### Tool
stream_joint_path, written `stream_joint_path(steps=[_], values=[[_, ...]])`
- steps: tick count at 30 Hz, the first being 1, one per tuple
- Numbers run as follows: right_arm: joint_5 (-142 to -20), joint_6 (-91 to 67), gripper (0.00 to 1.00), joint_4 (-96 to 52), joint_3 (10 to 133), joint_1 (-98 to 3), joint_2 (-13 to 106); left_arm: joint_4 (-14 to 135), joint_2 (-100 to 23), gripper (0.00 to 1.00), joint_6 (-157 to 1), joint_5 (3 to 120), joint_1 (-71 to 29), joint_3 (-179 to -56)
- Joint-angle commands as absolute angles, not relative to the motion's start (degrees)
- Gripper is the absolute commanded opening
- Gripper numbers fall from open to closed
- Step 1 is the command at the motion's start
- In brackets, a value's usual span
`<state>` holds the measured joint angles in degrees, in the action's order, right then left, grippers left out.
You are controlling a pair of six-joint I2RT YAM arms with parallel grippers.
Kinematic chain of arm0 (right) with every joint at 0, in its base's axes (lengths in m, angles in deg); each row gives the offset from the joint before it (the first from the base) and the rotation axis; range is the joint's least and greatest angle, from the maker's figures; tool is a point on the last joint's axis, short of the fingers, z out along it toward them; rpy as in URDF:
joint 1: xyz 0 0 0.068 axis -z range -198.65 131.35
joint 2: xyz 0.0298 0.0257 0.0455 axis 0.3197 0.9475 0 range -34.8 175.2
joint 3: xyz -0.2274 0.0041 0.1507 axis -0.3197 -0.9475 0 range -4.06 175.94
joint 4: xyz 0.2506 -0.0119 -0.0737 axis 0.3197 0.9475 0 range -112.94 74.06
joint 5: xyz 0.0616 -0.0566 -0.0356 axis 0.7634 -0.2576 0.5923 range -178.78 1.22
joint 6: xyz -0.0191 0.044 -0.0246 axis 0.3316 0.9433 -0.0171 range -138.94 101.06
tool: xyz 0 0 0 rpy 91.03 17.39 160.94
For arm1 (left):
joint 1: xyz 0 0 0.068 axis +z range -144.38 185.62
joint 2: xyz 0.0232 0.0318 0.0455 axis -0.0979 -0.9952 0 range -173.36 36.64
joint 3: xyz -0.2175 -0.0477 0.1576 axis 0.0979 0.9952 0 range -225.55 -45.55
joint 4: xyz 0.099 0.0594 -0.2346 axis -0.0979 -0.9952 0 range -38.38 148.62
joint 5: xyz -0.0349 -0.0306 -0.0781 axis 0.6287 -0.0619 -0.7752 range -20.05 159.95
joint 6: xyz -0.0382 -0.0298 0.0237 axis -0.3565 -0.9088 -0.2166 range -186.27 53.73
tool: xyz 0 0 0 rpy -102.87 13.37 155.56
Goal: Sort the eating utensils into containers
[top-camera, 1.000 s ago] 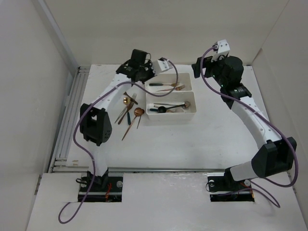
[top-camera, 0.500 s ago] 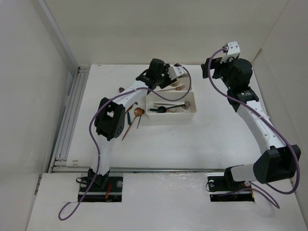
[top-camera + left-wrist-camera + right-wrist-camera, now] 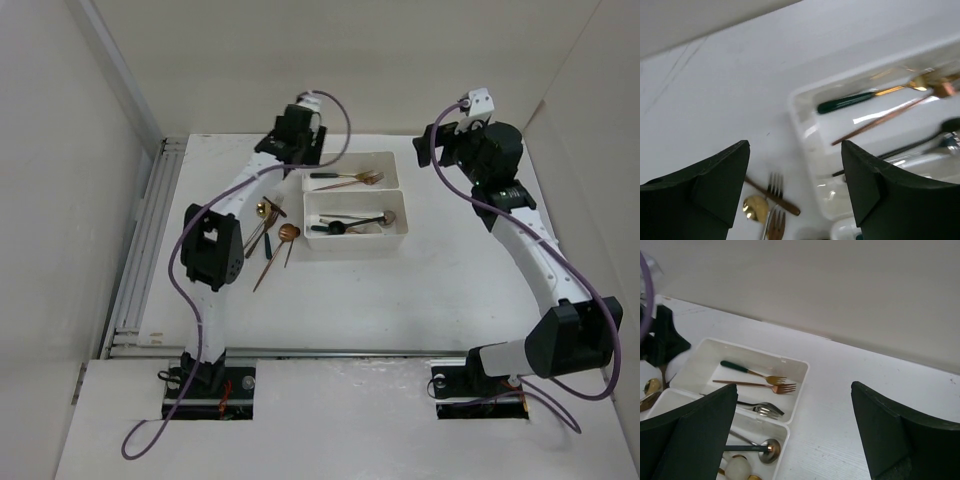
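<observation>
Looking down from the top camera, you have the sort partly done: the far bin (image 3: pixel 392 168) holds a few forks, the near bin (image 3: pixel 404 226) holds spoons, and a loose pile of utensils (image 3: pixel 268 232) lies on the desk (image 3: pixel 400 290) just left of the bins, so several pieces are left to place. The left hand (image 3: pixel 298 150) hovers near the far bin's left end, and the right hand (image 3: pixel 440 148) hangs well apart to the right; you cannot read either one's opening from here. In the left wrist view, your left hand (image 3: pixel 795 150) is spread wide with nothing between its fingers (image 3: pixel 715 185), touching nothing. Beneath it are the far bin's corner (image 3: pixel 795 100) with a green-handled fork (image 3: pixel 850 102) and a copper fork (image 3: pixel 890 117) inside, plus loose forks (image 3: pixel 773 186) and a gold spoon (image 3: pixel 755 207) on the desk. In the right wrist view, your right hand (image 3: pixel 795 390) is equally spread and empty, high above the desk, looking onto the fork bin (image 3: pixel 805 365) and the spoon bin (image 3: pixel 785 430).
</observation>
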<state>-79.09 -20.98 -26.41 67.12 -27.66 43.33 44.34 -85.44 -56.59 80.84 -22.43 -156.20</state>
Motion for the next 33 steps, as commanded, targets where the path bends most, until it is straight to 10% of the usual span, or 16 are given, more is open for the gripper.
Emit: stream_joint_path(steps=[1, 22, 33], values=[[-76.7, -18.8, 1.00, -28.7, 68.4, -27.4, 43.4, 29.4, -81.2, 0.71, -82.2, 88.2, -13.8, -158.8], [-77.4, -15.5, 1.00, -28.1, 63.4, -28.0, 37.8, 26.7, -94.1, 0.69, -86.0, 83.4, -6.1, -152.7], [-79.6, -13.9, 1.00, -28.1, 68.0, -28.5, 40.1, 28.5, -98.5, 0.14, -86.0, 69.3, 0.4, -153.8]])
